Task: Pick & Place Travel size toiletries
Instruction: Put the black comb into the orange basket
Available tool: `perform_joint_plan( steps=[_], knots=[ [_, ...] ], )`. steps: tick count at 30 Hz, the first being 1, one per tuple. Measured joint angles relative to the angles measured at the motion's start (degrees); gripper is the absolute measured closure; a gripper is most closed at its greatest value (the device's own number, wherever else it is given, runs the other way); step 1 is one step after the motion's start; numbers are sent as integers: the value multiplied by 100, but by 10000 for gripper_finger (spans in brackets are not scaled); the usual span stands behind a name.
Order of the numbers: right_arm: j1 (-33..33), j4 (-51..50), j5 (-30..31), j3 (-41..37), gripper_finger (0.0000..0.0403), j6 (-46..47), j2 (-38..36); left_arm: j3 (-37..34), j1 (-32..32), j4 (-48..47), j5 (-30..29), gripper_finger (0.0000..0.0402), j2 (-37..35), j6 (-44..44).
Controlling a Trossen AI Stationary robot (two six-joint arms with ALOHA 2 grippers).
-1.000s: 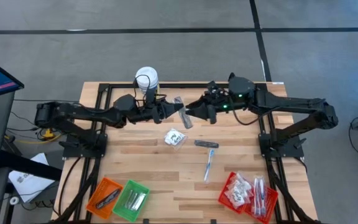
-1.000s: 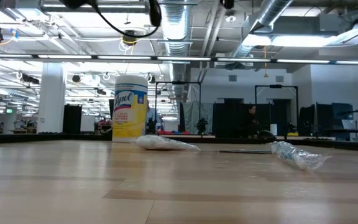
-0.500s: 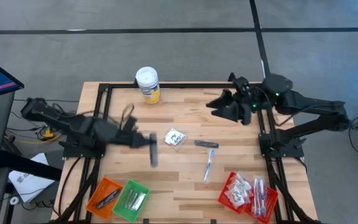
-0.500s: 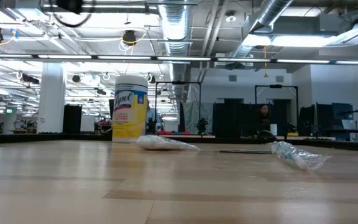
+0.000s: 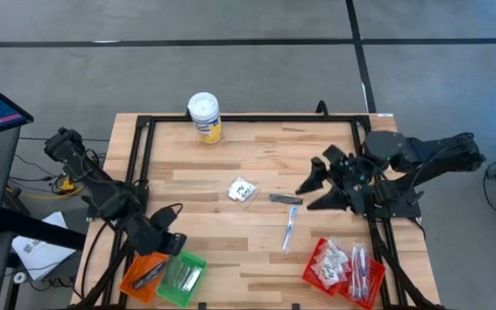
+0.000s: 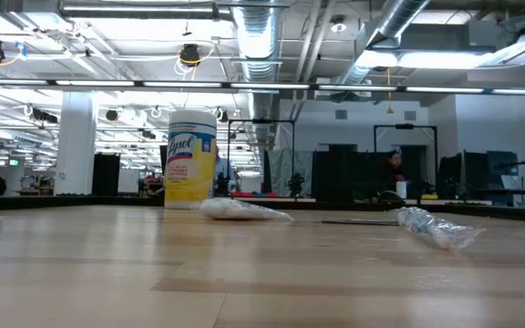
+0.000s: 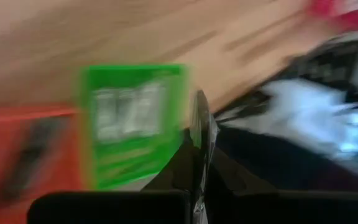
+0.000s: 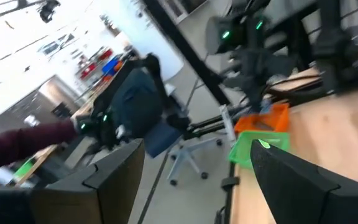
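Observation:
My left gripper [image 5: 172,244] [image 7: 197,149] hovers over the near left corner, shut on a slim silvery stick [image 7: 200,121], just above the green basket [image 5: 182,275] and the orange basket [image 5: 145,271]. My right gripper [image 5: 313,191] stands open at the right side of the table, above it, with nothing between its fingers. On the wood in the middle lie a white sachet [image 5: 242,190], a dark narrow stick [image 5: 286,199] and a clear-wrapped tube [image 5: 289,228]. My left gripper pinches the silvery stick between its two fingers, and one end [image 7: 199,106] juts out past the fingertips. The fingers slant downward toward the near edge and to the right. The stick is lifted clear above the green basket's edge; blur hides where along its length it is held.
A yellow canister with a white lid [image 5: 205,116] stands at the far edge. Two red baskets [image 5: 343,269] holding sachets sit at the near right. Black frame rails run along both sides of the table. A person shows far off in the room [image 6: 393,173].
My left gripper has carried the silvery stick from beside the canister toward the table's near left corner, sinking a good way and rolling, and now hangs over the baskets. My right gripper has drawn back from the stick toward the table's right edge.

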Motion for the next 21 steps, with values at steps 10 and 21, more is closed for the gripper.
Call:
perform_joint_plan(
  steps=[10,21],
  knots=[
    [634,70,3,2,117,-25,410,572,-221,-2339,1677,400,682,1216],
    [335,527,7,6,117,-24,597,560,-722,-2276,1710,398,1047,1918]
  ],
)
